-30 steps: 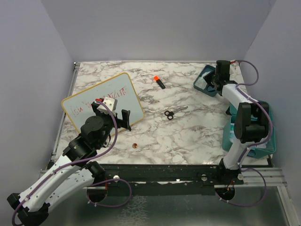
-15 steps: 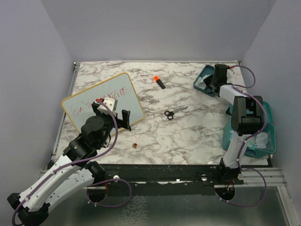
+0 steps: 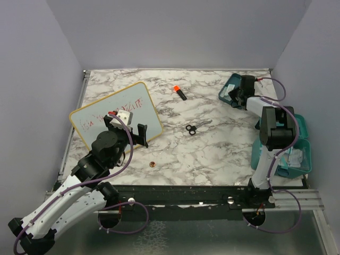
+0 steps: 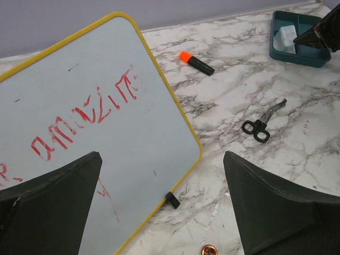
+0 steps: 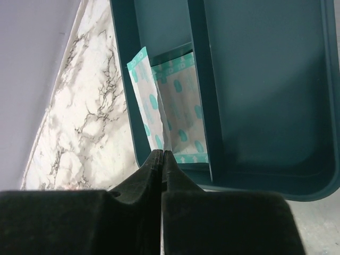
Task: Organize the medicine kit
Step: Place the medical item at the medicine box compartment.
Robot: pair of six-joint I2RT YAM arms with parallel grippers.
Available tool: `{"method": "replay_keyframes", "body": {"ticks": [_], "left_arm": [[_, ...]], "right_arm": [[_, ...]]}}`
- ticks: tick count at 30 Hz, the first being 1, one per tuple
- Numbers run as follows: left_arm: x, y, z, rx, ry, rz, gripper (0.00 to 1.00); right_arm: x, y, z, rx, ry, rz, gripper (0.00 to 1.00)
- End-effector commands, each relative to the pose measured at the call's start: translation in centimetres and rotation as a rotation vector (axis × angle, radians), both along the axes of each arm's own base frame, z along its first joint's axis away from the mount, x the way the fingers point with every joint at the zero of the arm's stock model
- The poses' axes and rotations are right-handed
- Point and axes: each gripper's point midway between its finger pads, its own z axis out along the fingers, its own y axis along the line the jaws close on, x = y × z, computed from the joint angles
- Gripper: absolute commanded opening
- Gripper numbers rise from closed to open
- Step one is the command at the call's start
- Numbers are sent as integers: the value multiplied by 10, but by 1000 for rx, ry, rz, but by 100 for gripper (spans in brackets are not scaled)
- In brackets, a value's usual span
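Since a second ago our right arm's elbow has swung off the teal case [image 3: 305, 133], uncovering more of it, while our left arm has kept its place.

On the left of the desk [image 3: 212, 149] lies a yellow-framed whiteboard [image 3: 114, 111] with red scrawl. Our left gripper [image 3: 126, 127] hangs over its near right corner, the jaws spread wide and holding nothing; the left wrist view shows the board between them. A small copper-coloured ring [image 3: 152, 164] sits near the front edge, just right of the board.

Toward the middle, an orange-capped marker [image 3: 179, 92] lies at the far side, and black-handled scissors [image 3: 192, 128] lie nearer, well apart from it.

At the far right corner sits the kit's tray insert [image 3: 229, 89], a shallow divided tray. Our right gripper [image 3: 241, 94] is at its near edge. In the right wrist view the jaws are pressed together on the corner of a spotted packet [image 5: 146, 101], which stands on edge against the tray's left wall. A second packet [image 5: 183, 106] lies flat beside it in the same narrow compartment.

The case stands open at the near right edge, with white items [image 3: 297, 158] inside.
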Motion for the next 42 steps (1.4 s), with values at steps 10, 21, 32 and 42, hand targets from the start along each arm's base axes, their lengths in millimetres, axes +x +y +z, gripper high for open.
{"method": "replay_keyframes", "body": {"ticks": [10,21,32,42], "left_arm": [[0,-3,1,-5,-9,-19,99],[0,-3,0,-2,-8,-15,99],[1,0,0,2,-11,2,99],[2,1,-1,5,-11,7,99]], "right_arm": [[-25,-26,-26,-75,138,-123,5],[-8,-8,-30,2,104,-56,5],[-10,-16,14,-79,80,-30,27],[-50,8,41,-78,121,146,43]]}}
